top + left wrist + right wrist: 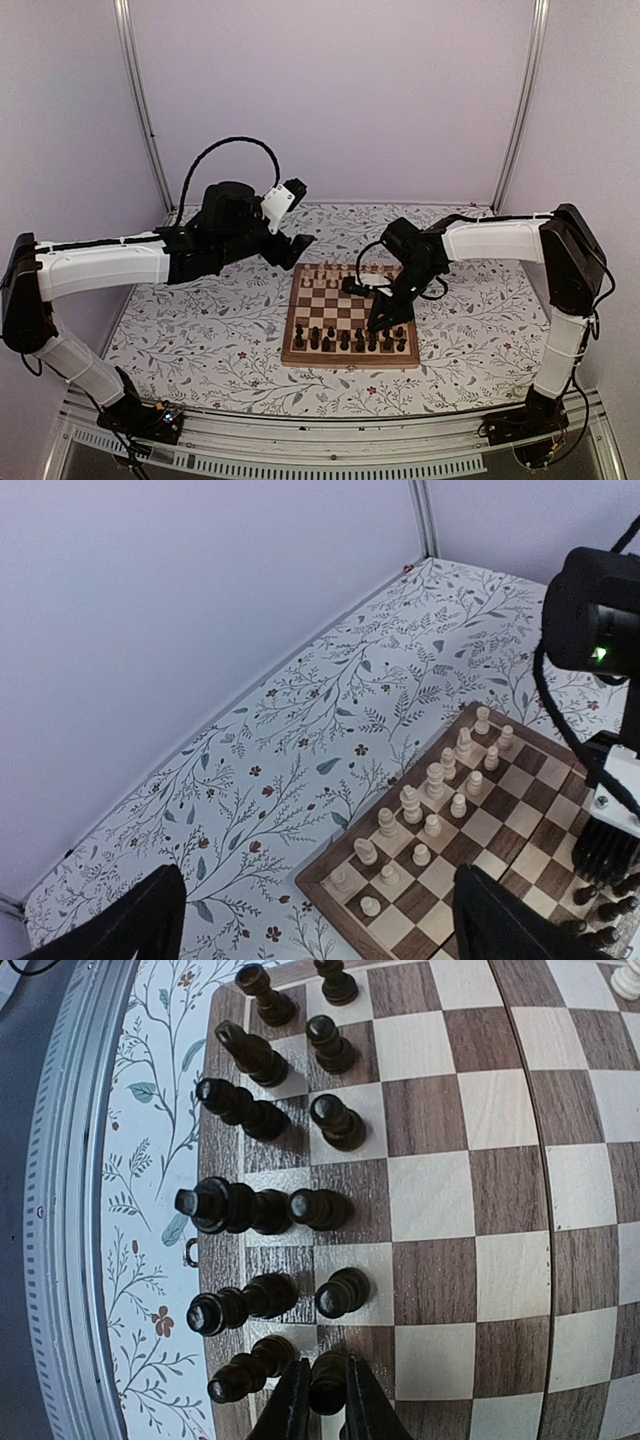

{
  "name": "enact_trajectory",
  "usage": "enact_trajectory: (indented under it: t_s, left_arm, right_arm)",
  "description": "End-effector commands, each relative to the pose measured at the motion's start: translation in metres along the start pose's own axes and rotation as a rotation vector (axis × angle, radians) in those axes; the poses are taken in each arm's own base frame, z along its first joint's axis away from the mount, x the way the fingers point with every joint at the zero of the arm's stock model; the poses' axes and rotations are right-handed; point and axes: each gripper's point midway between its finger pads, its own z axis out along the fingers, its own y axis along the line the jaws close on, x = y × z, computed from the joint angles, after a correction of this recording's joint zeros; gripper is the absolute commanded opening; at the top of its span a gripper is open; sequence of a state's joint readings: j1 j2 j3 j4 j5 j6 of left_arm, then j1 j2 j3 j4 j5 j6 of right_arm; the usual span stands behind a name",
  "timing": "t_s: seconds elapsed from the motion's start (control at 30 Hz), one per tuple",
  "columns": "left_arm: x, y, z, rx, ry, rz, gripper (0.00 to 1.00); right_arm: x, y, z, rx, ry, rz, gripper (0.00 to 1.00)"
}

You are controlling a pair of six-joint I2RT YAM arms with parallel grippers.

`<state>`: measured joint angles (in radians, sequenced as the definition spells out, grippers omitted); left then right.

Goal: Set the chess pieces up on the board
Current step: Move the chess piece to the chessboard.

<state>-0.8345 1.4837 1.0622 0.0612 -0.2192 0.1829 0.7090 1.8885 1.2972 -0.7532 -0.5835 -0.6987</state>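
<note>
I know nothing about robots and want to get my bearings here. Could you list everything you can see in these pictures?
board: one, dark brown and tan squares, middle of the table
pale pieces: two rows, cream, far side of the board
dark pieces: two rows, brown-black, near side of the board
table: one, white with a leafy floral print
walls: pale lilac, behind and at both sides
left arm, right arm: white and black, reaching in from either side
left hand: black, open, raised by the board's far left corner
right hand: black, low over the dark pieces, fingers either side of a dark pawn; grip unclear
</note>
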Motion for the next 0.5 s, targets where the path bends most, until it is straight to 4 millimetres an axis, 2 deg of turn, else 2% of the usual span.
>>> enact_trajectory:
  t_s: [0.0,0.13,0.3,0.47]
  left_arm:
    - [-0.005,-0.005,0.003,0.006,0.000,0.010,0.94]
    - [-0.004,-0.005,0.004,0.003,0.004,0.016,0.94]
    - [-0.004,-0.005,0.003,-0.001,0.005,0.018,0.94]
    - [-0.003,0.007,0.001,-0.060,0.016,0.038,0.96]
  right_arm:
    - [-0.005,0.001,0.004,-0.018,-0.005,-0.014,0.18]
    - [-0.012,0.001,-0.002,-0.007,-0.023,-0.021,0.20]
    - [-0.025,0.003,-0.022,0.015,-0.065,-0.036,0.25]
    - [-0.034,-0.010,-0.068,0.077,-0.140,-0.022,0.27]
